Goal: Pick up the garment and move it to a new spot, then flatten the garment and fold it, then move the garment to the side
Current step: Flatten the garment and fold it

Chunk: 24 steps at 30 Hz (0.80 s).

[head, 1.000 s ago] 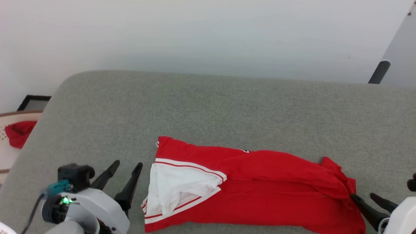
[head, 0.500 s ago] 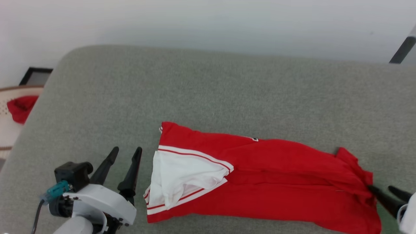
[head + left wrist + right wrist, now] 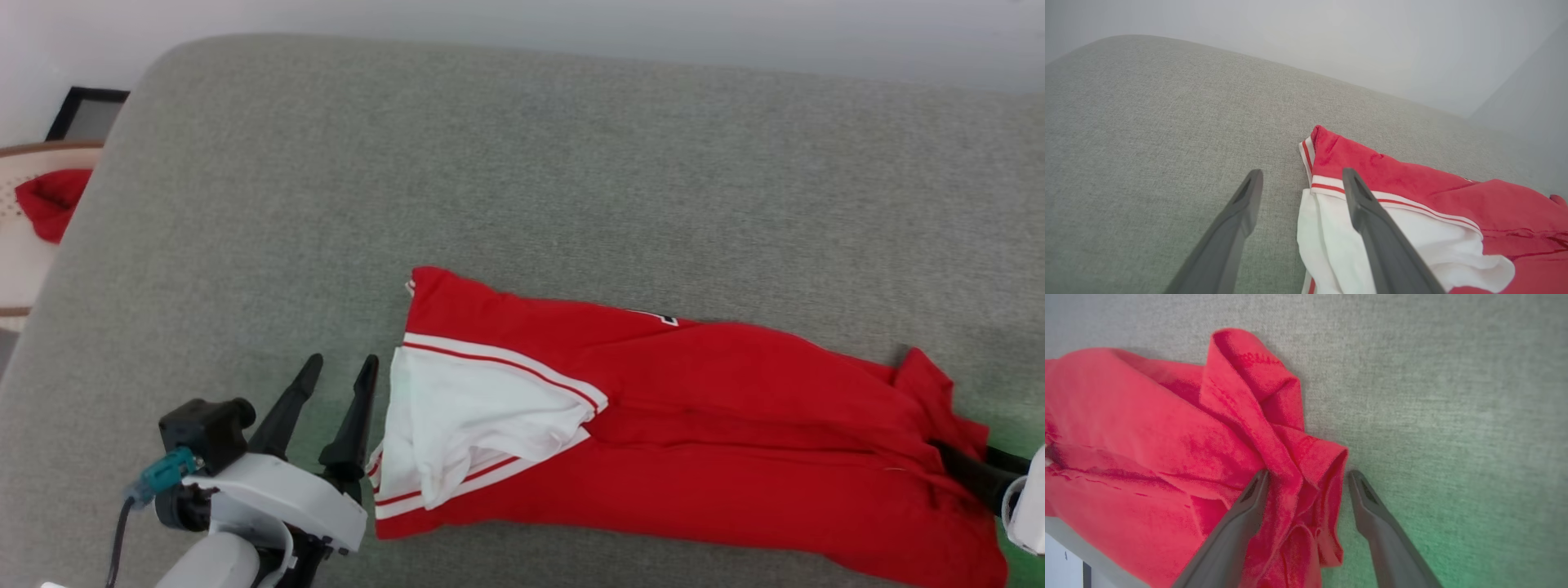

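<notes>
Grey woven cushion (image 3: 571, 163) below a pale wall (image 3: 571, 16), with a red garment (image 3: 694, 441) lying across its lower half.

The cushion's rounded corner sits in the upper left of the head view. Beyond it, at the left edge, are a dark frame (image 3: 82, 114) and a pale basket (image 3: 16, 269) holding a small red cloth (image 3: 49, 200). The garment stretches from lower centre to the lower right corner, its white sleeve with striped trim at the left end. The left gripper (image 3: 343, 363), at lower left, is released with its fingers spread. In its wrist view one finger is over bare fabric and the other over the sleeve's edge. The right gripper (image 3: 1306, 473), at the lower right edge, is also spread. It straddles the bunched red hem without pinching it. A green tint colours the cushion beside it.
</notes>
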Tool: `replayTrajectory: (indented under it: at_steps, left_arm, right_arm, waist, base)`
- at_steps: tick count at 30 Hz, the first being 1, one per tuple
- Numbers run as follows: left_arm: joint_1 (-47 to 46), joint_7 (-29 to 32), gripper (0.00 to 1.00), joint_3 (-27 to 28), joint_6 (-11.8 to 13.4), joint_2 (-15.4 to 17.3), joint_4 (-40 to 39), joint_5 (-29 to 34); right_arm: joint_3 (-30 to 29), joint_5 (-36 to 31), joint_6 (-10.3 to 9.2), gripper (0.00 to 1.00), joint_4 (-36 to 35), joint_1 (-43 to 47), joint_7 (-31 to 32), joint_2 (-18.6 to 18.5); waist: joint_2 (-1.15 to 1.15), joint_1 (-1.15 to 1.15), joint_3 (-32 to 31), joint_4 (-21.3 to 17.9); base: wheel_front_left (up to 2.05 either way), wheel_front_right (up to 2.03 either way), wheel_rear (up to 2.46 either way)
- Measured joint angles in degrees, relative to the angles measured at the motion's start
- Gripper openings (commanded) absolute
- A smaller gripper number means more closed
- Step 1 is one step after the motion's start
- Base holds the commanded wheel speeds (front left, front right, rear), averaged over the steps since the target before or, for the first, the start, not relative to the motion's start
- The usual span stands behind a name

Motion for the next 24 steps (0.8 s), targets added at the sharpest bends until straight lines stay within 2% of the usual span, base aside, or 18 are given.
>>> replayTrajectory:
  at_steps: [8,13,14,15,18,24]
  left_arm:
    - [0.1,0.0,1.0,1.2,-1.4,-1.3,1.6,0.4]
    - [0.5,0.0,1.0,1.8,-1.9,-1.9,2.1,0.4]
    - [0.5,0.0,1.0,1.7,-2.0,-1.9,2.3,0.5]
    - [0.6,0.0,1.0,1.7,-2.0,-2.1,2.5,0.5]
    - [0.7,0.0,1.0,1.7,-2.2,-2.4,3.0,0.5]
    - [0.6,0.0,1.0,2.2,-2.5,-2.9,3.8,0.5]
  right_arm:
    - [1.9,3.7,-0.14,1.0,1.8,-1.8,2.8,0.9]
    - [4.1,2.9,-0.13,1.0,2.2,-2.4,4.6,0.3]
    - [4.6,2.7,-0.13,0.62,2.2,-2.5,4.8,0.1]
    - [5.3,2.3,-0.12,0.02,2.2,-2.6,5.0,-0.1]
    - [7.5,0.6,-0.12,0.0,1.9,-2.7,5.4,-1.3]
    - [8.4,-0.2,0.04,0.0,2.7,-2.9,4.6,-0.7]
  waist:
    - [0.0,0.0,0.1,1.4]
    - [0.0,0.0,-0.2,1.7]
    - [0.0,0.0,-0.3,1.7]
    - [0.0,0.0,-0.3,1.6]
    - [0.0,0.0,-0.4,1.6]
    - [0.0,0.0,-0.5,1.2]
  base:
    - [0.0,0.0,0.0]
    - [0.0,0.0,0.0]
    - [0.0,0.0,0.0]
    - [0.0,0.0,0.0]
    - [0.0,0.0,0.0]
    - [0.0,0.0,0.0]
